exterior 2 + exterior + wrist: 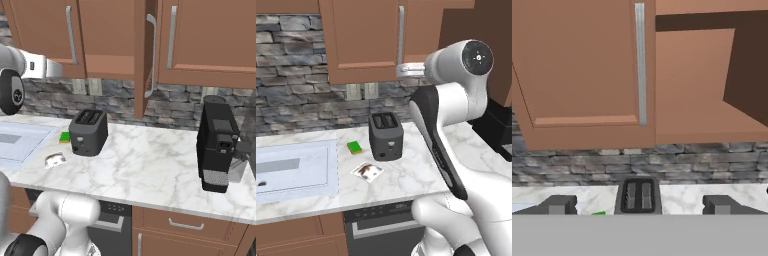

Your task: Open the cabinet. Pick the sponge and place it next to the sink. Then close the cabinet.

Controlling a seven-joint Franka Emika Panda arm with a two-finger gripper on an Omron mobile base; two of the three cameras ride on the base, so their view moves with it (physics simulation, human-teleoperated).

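Note:
The cabinet [361, 35] [105, 30] [582, 60] hangs over the counter. Its left door is shut, with a silver bar handle [640, 65]. Its right door [144, 55] [747, 65] is swung out, baring a brown interior [692, 85]. The sponge is visible in these views. My gripper [408, 70] [59, 69] [639, 205] hovers just below the left door's handle, facing the cabinet, jaws wide open and empty. The sink [331, 170] [35, 142] lies at the counter's left end.
A dark toaster [386, 135] [88, 131] [638, 195] stands under the cabinet. Beside it lie a light-green sponge [354, 147] [65, 136] and a small packet [367, 171] [55, 159]. A black coffee machine [217, 145] stands at the right.

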